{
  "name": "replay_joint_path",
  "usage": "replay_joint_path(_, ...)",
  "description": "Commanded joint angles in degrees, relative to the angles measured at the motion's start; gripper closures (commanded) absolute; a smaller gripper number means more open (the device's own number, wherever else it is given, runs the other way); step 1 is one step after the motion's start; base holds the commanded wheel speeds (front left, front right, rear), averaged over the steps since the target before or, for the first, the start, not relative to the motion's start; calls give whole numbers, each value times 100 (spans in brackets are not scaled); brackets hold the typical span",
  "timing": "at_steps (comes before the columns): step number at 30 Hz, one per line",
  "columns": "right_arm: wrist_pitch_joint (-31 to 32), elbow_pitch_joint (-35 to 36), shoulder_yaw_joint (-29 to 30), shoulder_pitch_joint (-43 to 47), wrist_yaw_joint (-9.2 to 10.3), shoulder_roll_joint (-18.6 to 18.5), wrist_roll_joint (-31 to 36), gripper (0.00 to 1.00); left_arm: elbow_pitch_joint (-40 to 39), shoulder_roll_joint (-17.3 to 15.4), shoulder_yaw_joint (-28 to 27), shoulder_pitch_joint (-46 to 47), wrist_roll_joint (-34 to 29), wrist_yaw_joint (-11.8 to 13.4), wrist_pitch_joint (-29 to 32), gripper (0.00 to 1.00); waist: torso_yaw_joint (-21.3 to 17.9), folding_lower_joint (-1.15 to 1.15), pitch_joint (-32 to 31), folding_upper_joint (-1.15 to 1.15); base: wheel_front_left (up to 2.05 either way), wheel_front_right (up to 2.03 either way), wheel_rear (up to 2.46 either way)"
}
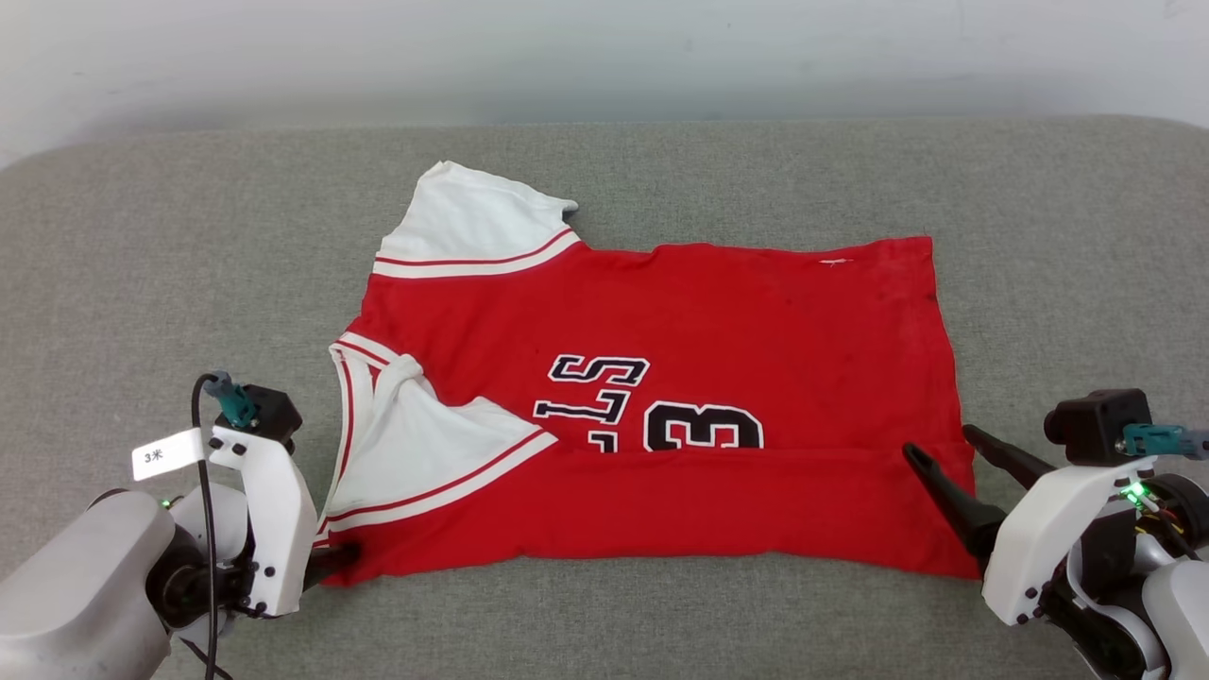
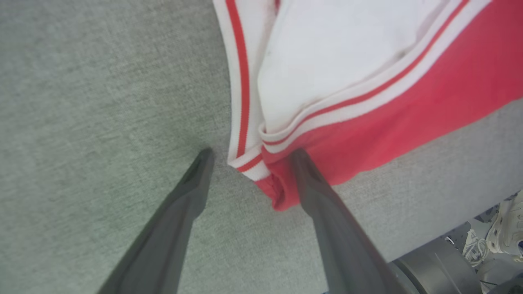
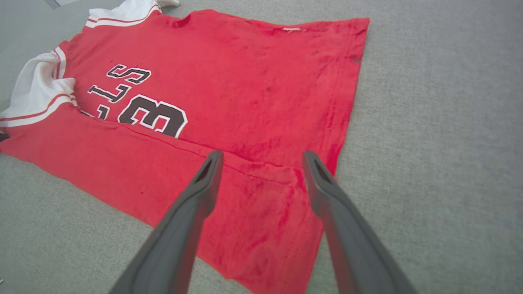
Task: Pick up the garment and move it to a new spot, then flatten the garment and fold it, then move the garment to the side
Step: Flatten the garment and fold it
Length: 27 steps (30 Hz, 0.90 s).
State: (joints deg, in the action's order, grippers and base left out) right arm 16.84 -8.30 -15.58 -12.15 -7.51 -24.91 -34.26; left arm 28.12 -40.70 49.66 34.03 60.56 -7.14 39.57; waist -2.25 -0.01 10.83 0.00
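The garment (image 1: pixel 661 378) lies spread on the grey cloth-covered worktop (image 1: pixel 189 283), roughly in the middle and turned sideways, with its collar end to the left and its hem to the right. Its near long edge lies doubled over toward the far side. That red flap covers the lower part of the black lettering and cuts across the number 3 (image 1: pixel 704 427), and the near sleeve (image 1: pixel 425 444) lies tucked in on top of the chest. I judge this to be the first lengthwise fold, laid this way to narrow the body. The far sleeve (image 1: pixel 472 227) sticks out flat and unfolded at the far left, so its side looks not yet done. My left pincer (image 2: pixel 252 155) sits low at the near-left corner with its jaws spread wide. One finger rests on the bare worktop just left of the striped trim and the other lies against the red cloth, so the corner sits between them, but nothing is pinched. That forearm lies close to the surface, and the fingers point in from the left along the near edge. My right pincer (image 1: pixel 942 442) is at the near-right corner, also spread and holding nothing. Its two dark fingers slant in from the right and down over the end of the folded flap, well clear of the cloth. With both arms at the two near corners, I seem well placed either to press the crease flat or to take fresh holds for the next fold.
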Motion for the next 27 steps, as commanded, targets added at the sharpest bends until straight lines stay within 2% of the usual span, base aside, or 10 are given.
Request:
replay_joint_path(1, -19, -17, -18, -90, 5, 34, -12, 0, 171, 227, 169, -291, 12, -2, -32, 0, -19, 1, 18, 0, 0, 0, 0)
replay_joint_path(3, -13, -30, -26, -108, 5, 12, -27, 0, 263, 280, 224, -306, 42, -2, -52, 1, -32, 1, 22, 0, 0, 0, 0)
replay_joint_path(4, -1, -31, -26, -122, 5, -6, -37, 0, 296, 290, 262, -293, 25, -7, -73, 61, -36, 1, 19, 0, 0, 0, 0)
replay_joint_path(5, 6, -27, -18, -137, 5, -31, -33, 0, 306, 289, 287, -273, -2, -9, -115, 100, -37, 1, 13, 0, 0, 0, 0)
replay_joint_path(10, 116, 52, -21, -252, 5, -193, -27, 0, 200, 203, 313, -208, 85, -25, -244, 100, -8, 1, -90, 0, 0, 0, 0)
replay_joint_path(14, 403, 144, -16, -356, 5, -480, -98, 0, -36, 31, 315, -39, 63, -28, -440, 100, 40, 1, -169, 0, 0, 0, 0)
replay_joint_path(22, 1853, 412, -70, -486, 5, -1192, -446, 0, -568, -206, 328, 91, 20, -29, -746, 100, 158, 1, -277, 0, 0, 0, 0)
replay_joint_path(27, 2750, 517, -148, -428, 5, -1374, -704, 0, -844, -259, 366, 125, -64, -30, -856, 100, 250, 1, -264, 0, 0, 0, 0)
